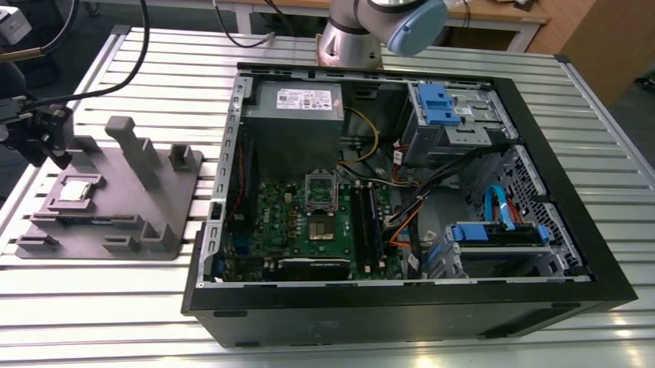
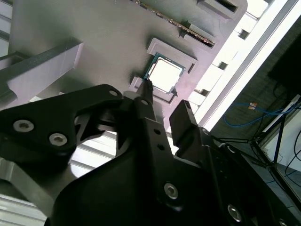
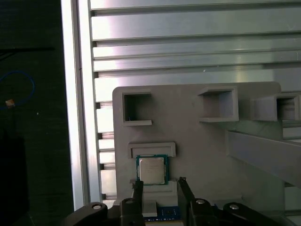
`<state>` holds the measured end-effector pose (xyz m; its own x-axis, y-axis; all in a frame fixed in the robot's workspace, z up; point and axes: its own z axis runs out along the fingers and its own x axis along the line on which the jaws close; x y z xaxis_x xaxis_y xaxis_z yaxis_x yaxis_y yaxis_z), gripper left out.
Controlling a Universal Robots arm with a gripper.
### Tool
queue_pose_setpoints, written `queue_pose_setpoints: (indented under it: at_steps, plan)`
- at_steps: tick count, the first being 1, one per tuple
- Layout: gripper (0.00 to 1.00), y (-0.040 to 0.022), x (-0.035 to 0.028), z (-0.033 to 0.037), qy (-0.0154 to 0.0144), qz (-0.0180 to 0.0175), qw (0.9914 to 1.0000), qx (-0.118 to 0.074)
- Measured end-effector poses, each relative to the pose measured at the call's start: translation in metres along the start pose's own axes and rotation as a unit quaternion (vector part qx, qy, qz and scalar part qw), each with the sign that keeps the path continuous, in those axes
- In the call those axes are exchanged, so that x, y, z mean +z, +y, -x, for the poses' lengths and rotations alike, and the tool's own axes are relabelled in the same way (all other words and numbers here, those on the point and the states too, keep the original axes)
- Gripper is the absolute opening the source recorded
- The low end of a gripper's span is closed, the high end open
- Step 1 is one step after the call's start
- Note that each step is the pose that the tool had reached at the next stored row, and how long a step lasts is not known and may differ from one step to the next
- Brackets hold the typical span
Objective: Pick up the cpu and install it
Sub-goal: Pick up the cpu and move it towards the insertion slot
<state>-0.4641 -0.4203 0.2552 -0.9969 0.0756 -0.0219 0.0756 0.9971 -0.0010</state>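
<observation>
Spread open and holding nothing, the gripper (image 3: 159,182) is hovering over the cpu (image 3: 152,170) lying recessed along the edge of the grey holder (image 1: 153,222), and is likely needing centring so its fingers (image 3: 137,190) straddle opposite chip sides.

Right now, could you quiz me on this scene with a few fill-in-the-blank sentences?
1. The gripper is near the cpu with its fingers ____, holding nothing.
2. The cpu lies in a holder coloured ____.
3. In the exterior view, the holder sits to the ____ of the case.
Missing words: open; grey; left.
</observation>
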Motion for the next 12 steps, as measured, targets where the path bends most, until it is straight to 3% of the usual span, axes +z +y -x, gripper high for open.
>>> queue_pose_setpoints:
  at_steps: [1, 2, 12]
  plan:
    - [0.41, 0.0, 0.0, 0.0, 0.0, 0.0, 1.0, 0.0]
    - [0.47, 0.0, 0.0, 0.0, 0.0, 0.0, 1.0, 0.0]
    - [0.47, 0.0, 0.0009, 0.0, 0.0, 0.0, 1.0, 0.0]
